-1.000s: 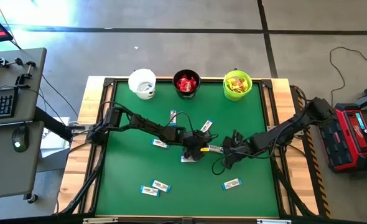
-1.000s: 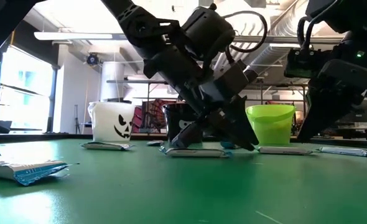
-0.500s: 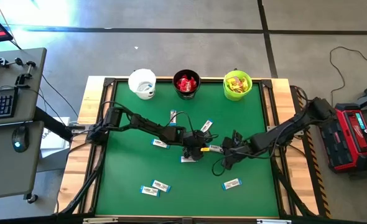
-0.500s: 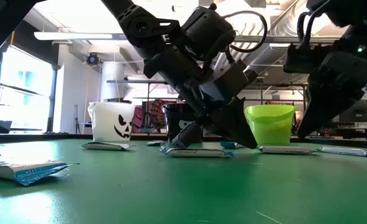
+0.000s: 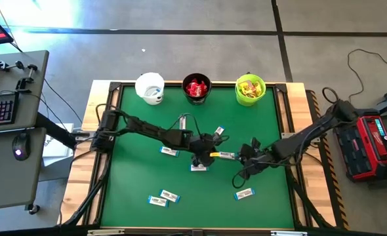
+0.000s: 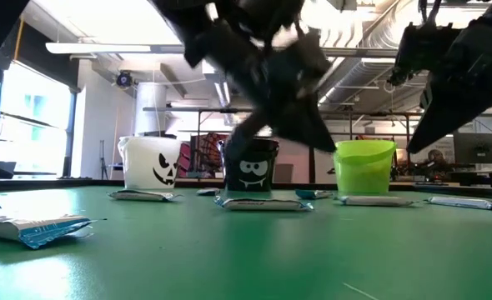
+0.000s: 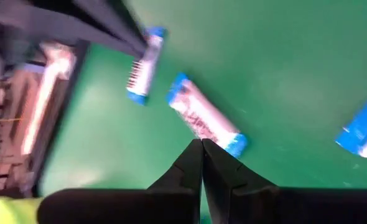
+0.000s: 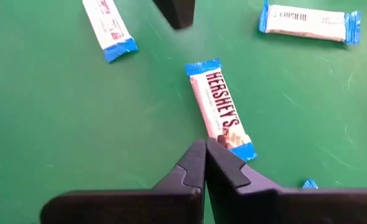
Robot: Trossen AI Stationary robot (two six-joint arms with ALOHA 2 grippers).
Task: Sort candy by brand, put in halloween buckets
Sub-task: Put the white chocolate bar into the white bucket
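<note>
Candy (image 5: pixel 170 195), high view: eight narrow white-and-blue bars loose on the green bench (image 5: pixel 134 177). Red pieces in the black bucket (image 5: pixel 196 88), yellow ones in the lime bucket (image 5: pixel 250 90), white bucket (image 5: pixel 149 87) alongside, all three at the far edge. Left gripper (image 5: pixel 210 152) mid-bench, just above the middle bar (image 5: pixel 199 168), long axis left-right. Right gripper (image 5: pixel 244 157) near it, facing it. Against a second ago: no bar displaced; right arm's elbow drawn outward toward the bench's right edge.

Low view: flat bar (image 6: pixel 263 203) on the bench ahead of the black bucket (image 6: pixel 253 171), long axis across the picture. Left gripper (image 6: pixel 313 137) blurred and lifted clear of that bar; down at it a second ago, hiding the bucket's face print, now exposed. Right gripper (image 6: pixel 425 133) up at the right, higher than before.

Left wrist view: left gripper (image 7: pixel 202 144) with jaws pressed together, gripping nothing. Diagonal bar (image 7: pixel 205 118) just ahead of the tips, apart from them, flat on the bench. Second bar (image 7: pixel 143 68) farther off, end-on to a dark arm part.

Right wrist view: right gripper (image 8: pixel 206 144) with jaws closed, empty. Hershey's bar (image 8: pixel 221 109) just beyond the tips, long axis running away from them, slightly slanted, print up. Two more bars farther out, one either side.
</note>
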